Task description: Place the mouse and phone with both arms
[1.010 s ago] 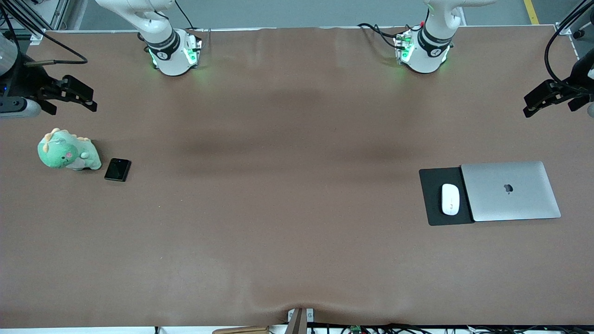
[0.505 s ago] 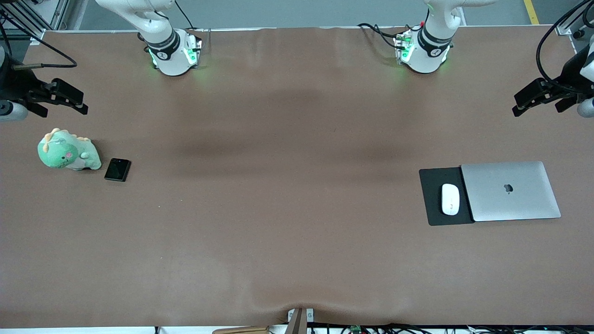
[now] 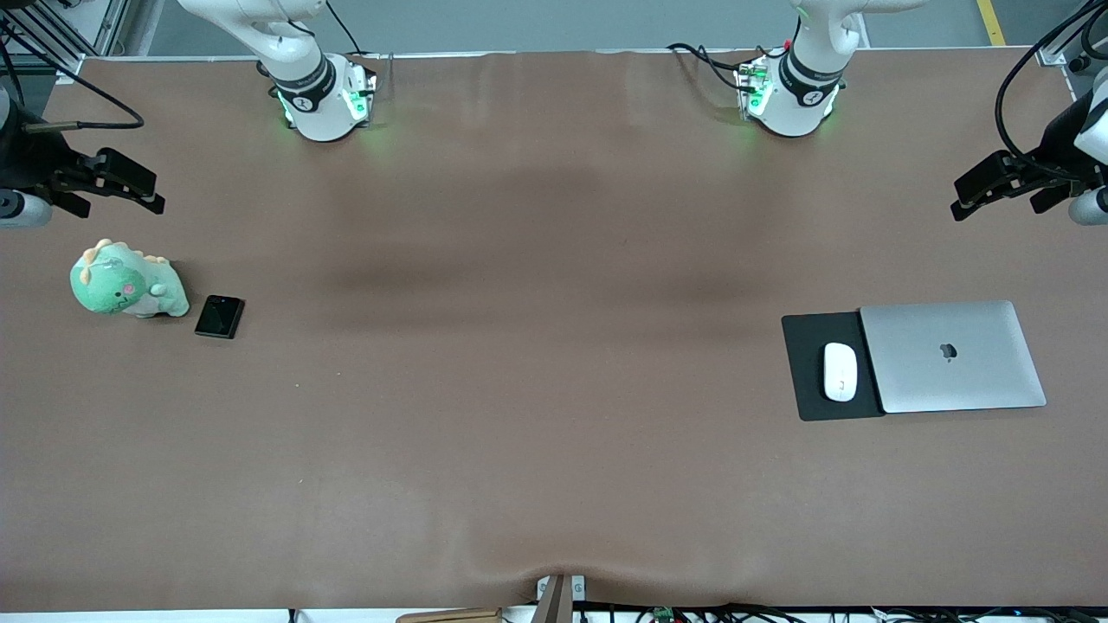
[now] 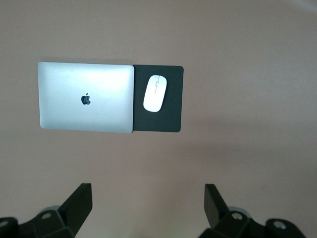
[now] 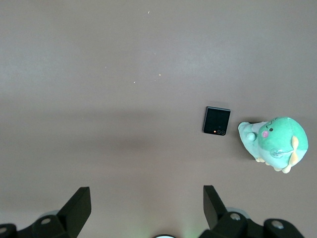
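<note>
I see both grippers high over bare table, each with its jaws spread wide and holding nothing. The left gripper (image 3: 961,201) hangs over the table at the left arm's end; the right gripper (image 3: 147,192) hangs over the table at the right arm's end, above a spot farther from the front camera than the plush dinosaur (image 3: 127,281).

I count one mouse (image 3: 840,371) – it lies flat on the black pad (image 3: 807,337), just beside the one closed silver laptop (image 3: 952,356), whose edge overlaps the pad. One phone (image 3: 219,316) lies flat on the table (image 3: 537,346), just beside the dinosaur, on the laptop's side of it. Two arms, two grippers – neither touches anything.
</note>
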You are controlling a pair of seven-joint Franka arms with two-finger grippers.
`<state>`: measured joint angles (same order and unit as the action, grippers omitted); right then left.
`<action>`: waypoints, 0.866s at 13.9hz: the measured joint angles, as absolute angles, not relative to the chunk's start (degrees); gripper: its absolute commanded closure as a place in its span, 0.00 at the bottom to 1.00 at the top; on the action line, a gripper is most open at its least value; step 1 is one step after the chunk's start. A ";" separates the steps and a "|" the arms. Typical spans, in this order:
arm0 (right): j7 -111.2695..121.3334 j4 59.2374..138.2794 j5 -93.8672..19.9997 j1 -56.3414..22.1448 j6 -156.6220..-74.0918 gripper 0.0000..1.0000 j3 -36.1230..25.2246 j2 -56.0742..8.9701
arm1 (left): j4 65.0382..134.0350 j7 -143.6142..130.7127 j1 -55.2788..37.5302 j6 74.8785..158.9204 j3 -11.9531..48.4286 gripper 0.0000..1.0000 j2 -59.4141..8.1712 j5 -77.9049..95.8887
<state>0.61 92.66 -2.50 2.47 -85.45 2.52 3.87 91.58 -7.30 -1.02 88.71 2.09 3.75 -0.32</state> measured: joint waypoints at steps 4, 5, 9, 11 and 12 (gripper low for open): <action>0.50 92.67 -2.50 2.47 -85.40 0.00 2.53 3.76 | 91.57 -7.30 -1.15 88.44 2.08 0.00 3.74 -0.32; 0.49 92.67 -2.50 2.47 -85.40 0.00 2.54 3.75 | 91.56 -7.30 -1.13 88.27 2.05 0.00 3.74 -0.32; 0.48 92.67 -2.50 2.47 -85.39 0.00 2.54 3.71 | 91.48 -7.30 -1.04 88.13 2.00 0.00 3.74 -0.32; 0.48 92.67 -2.50 2.47 -85.39 0.00 2.54 3.71 | 91.37 -7.30 -1.04 88.13 2.00 0.00 3.74 -0.32; 0.48 92.67 -2.50 2.47 -85.39 0.00 2.54 3.71 | 91.24 -7.30 -1.04 88.08 2.00 0.00 3.74 -0.32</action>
<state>0.48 92.67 -2.50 2.47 -85.39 2.54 3.71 91.24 -7.30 -1.04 88.08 2.00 3.74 -0.32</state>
